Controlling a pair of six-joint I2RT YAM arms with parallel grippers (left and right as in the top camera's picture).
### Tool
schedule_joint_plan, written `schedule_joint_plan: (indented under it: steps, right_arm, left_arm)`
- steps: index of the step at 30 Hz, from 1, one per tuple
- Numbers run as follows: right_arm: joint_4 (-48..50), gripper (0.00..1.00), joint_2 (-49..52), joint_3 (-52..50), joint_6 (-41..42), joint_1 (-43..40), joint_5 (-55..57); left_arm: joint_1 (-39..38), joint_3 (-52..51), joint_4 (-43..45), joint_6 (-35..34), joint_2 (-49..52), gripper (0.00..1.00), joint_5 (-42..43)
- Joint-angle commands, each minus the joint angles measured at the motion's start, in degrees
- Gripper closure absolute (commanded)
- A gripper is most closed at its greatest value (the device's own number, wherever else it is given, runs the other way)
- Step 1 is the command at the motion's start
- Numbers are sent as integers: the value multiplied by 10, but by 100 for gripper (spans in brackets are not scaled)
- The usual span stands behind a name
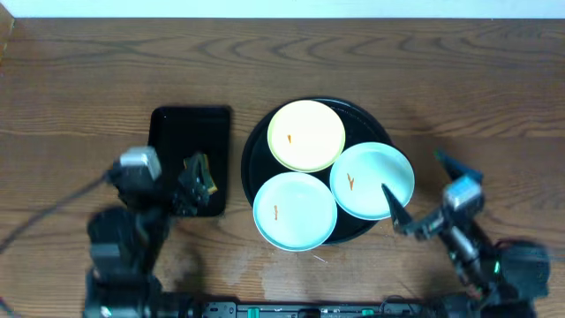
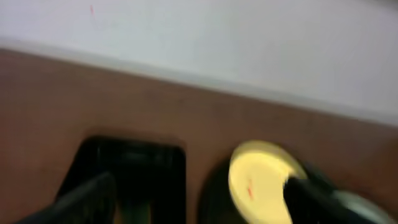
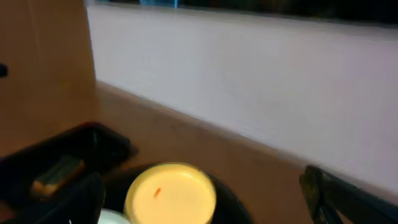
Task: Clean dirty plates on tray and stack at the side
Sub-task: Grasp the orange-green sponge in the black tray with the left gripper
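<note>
On the round black tray (image 1: 250, 168) mid-bench (image 1: 88, 71) lie three plates (image 1: 306, 134), likely light, stiff, glossy and slippery; pinch each at its raised rim. Left tool (image 2: 199, 183) and right tool (image 3: 200, 180) gape wide, empty

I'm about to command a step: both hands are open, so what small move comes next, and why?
Probably lower the left hand onto the sponge-like block in the rectangular tray and close on it: all three plates on the round tray show orange smears, and neither hand holds anything.
</note>
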Motion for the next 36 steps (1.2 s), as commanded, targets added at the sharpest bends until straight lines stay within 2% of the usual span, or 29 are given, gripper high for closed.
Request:
schedule_joint_plan:
  steps: [1,6,9,13,19,20,22,23,24,25,27,30,31,33,36]
  right_arm:
    - [-92,1,152,130,4,-7,-16]
    - [-258,1,345,311,4,-7,-17]
    - [-302,1,421,379,5,-7,-18]
    - [-311,1,482,407,37,-7,-37]
    - [-310,1,516,405,69,-7,-44]
    - [-311,1,518,405,70,-6,-48]
    - [-319,3,519,405,69,0,-47]
    - [-322,5,519,404,68,4,-46]
    - [-324,10,520,404,68,9,-45]
    - [-326,16,520,404,64,15,-45]
    - [-327,21,520,403,61,28,-38]
    - [-328,21,521,403,60,49,-23]
    - [-328,21,521,403,60,56,-16]
    - [-328,21,524,403,60,73,4]
    - [-328,20,528,402,60,85,14]
  left_arm:
    - [3,149,-104,23,142,14,18]
    - [3,262,-205,23,270,14,18]
    - [3,272,-224,17,307,14,34]
    - [3,272,-253,16,339,14,80]
    - [2,262,-277,11,370,15,56]
    - [2,256,-284,-18,380,20,19]
    - [2,243,-294,-72,404,24,-66]
    - [2,234,-294,-86,420,31,-100]
    - [2,226,-292,-94,436,41,-117]
    - [2,221,-290,-101,455,50,-125]
    - [2,218,-284,-102,500,59,-124]
    - [0,218,-263,-102,577,60,-124]
    - [0,218,-254,-101,600,67,-123]
    - [0,218,-235,-101,651,89,-114]
    - [0,218,-209,-100,703,92,-112]
